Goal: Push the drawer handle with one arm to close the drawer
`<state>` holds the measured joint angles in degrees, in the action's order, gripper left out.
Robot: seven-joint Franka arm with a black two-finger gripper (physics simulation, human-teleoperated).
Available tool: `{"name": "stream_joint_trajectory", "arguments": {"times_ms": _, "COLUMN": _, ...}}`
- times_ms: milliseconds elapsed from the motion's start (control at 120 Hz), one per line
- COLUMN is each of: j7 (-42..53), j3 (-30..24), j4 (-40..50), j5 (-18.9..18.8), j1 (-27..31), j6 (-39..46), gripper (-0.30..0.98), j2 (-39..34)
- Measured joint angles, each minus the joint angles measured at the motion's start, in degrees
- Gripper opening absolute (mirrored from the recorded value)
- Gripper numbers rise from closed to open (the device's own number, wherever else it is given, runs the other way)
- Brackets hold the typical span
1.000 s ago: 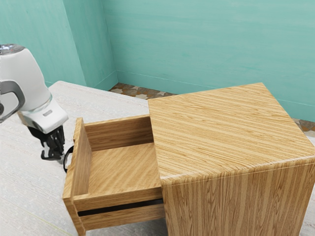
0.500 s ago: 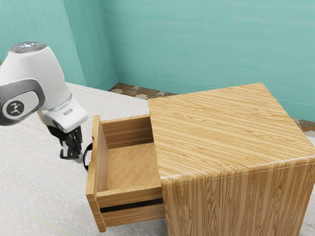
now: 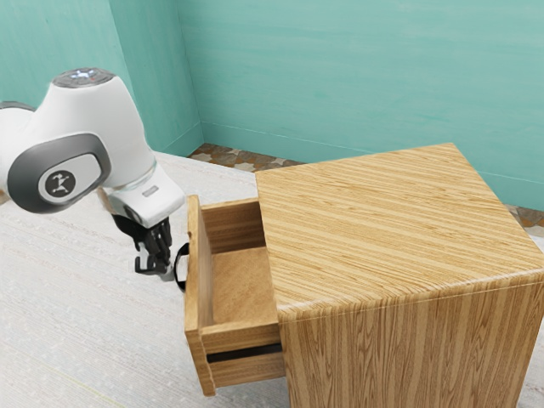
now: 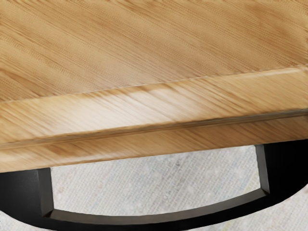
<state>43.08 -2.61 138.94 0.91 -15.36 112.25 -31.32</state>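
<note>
one arm [image 3: 102,127], one cabinet [image 3: 391,229], one drawer [image 3: 195,289], one handle [image 4: 288,166]

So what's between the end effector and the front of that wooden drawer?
The curved black handle lies between the end effector and drawer front; the exterior view shows that.

No readable text or numbers; the round emblem [image 3: 60,183] and small label [image 3: 150,191] on the white arm [image 3: 98,119] are illegible.
</note>
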Motion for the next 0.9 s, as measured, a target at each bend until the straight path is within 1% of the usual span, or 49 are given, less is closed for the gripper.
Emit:
{"name": "stream_joint_trajectory", "arguments": {"times_ms": 325, "j7": -0.36, "j3": -3.53, "j4": -3.82, "j5": 1.41, "j1": 0.41, "j6": 0.51, "gripper": -0.10, "j2": 3.90}}
{"name": "stream_joint_trajectory", "arguments": {"times_ms": 517, "j7": -0.73, "j3": -5.48, "j4": -7.69, "j5": 1.59, "j1": -0.05, "j6": 0.56, "gripper": -0.09, "j2": 7.69}}
{"name": "stream_joint_trajectory", "arguments": {"times_ms": 683, "j7": -1.12, "j3": -6.03, "j4": -10.43, "j5": 1.63, "j1": -0.34, "j6": 0.58, "gripper": -0.10, "j2": 10.30}}
{"name": "stream_joint_trajectory", "arguments": {"times_ms": 900, "j7": -1.94, "j3": -6.27, "j4": -13.55, "j5": 1.61, "j1": -2.34, "j6": 0.61, "gripper": -0.10, "j2": 14.04}}
